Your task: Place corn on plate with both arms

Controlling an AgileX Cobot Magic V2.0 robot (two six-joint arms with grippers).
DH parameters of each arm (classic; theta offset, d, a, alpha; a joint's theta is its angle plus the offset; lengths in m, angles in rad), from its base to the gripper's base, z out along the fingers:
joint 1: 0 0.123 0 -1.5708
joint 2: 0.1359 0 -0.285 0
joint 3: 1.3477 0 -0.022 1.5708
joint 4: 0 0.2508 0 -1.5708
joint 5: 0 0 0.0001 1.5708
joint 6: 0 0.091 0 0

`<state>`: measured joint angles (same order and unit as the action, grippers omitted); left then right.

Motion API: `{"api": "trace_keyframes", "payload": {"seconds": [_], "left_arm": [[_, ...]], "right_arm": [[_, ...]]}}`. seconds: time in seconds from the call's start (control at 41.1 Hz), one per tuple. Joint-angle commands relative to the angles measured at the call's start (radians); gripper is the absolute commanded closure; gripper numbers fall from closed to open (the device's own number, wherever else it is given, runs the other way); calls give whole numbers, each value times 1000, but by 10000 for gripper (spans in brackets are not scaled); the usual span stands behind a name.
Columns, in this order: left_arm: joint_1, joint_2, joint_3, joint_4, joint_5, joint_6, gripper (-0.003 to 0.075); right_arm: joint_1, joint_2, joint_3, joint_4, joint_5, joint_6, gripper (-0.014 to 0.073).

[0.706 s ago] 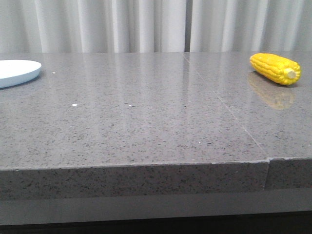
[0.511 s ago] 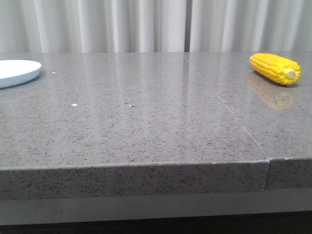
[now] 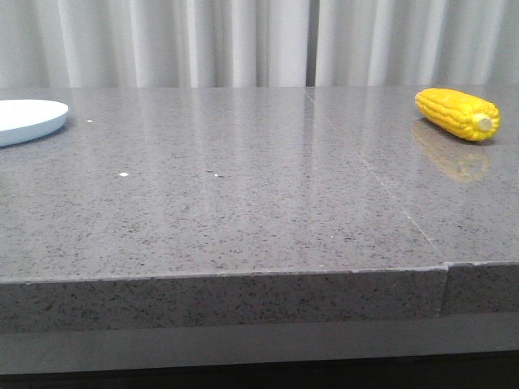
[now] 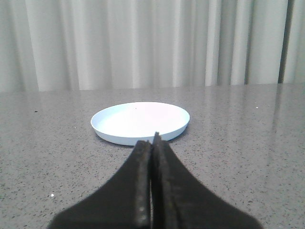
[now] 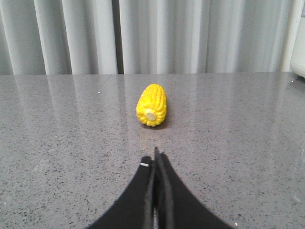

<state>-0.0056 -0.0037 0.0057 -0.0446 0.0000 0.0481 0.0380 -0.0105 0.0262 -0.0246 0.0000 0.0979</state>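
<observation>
Resting near the counter's point(image 3: 243, 219) far left edge, the plate point(image 3: 28, 120) sits flat and bare, cut off by the front view's border. From the left wrist camera the plate point(image 4: 140, 121) shows whole, round and pale, with nothing on it. The left gripper point(image 4: 152, 143) points at it with its dark fingers pressed together — no gap between them, nothing held, and its tip is short of the plate's rim.

Toward the far right edge the corn point(image 3: 458, 114) lies on its side on the bare stone, well apart from the plate, its pale stub end turned toward the front right. Its reflection shows on the polished surface just below it. The right gripper point(image 5: 156, 160) faces the corn point(image 5: 152, 104) stub-on — fingers closed flat against each other, empty, and clear of the cob. A seam runs through the counter between the two things, nearer the corn. Pale curtains point(image 3: 243, 40) hang behind the far edge.
</observation>
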Motion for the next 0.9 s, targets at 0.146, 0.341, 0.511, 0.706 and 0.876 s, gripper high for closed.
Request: {"api": "trace_keyframes", "payload": {"seconds": [0.146, 0.341, 0.511, 0.706, 0.876], "left_arm": [[-1, -18, -52, -6, -123, -8, 741], [-1, -16, -234, -2, -57, -8, 740], [-1, 29, -420, 32, 70, -6, 740], [-1, 201, -634, 45, 235, -6, 740], [-1, 382, -773, 45, 415, -6, 740]], "right_arm": [[0, -12, -78, 5, -84, -2, 662], [0, 6, -289, 5, 128, -2, 662], [0, 107, -492, 5, 290, -2, 662], [0, 286, -694, 5, 436, -2, 662], [0, 434, -805, 5, 583, -2, 662]]}}
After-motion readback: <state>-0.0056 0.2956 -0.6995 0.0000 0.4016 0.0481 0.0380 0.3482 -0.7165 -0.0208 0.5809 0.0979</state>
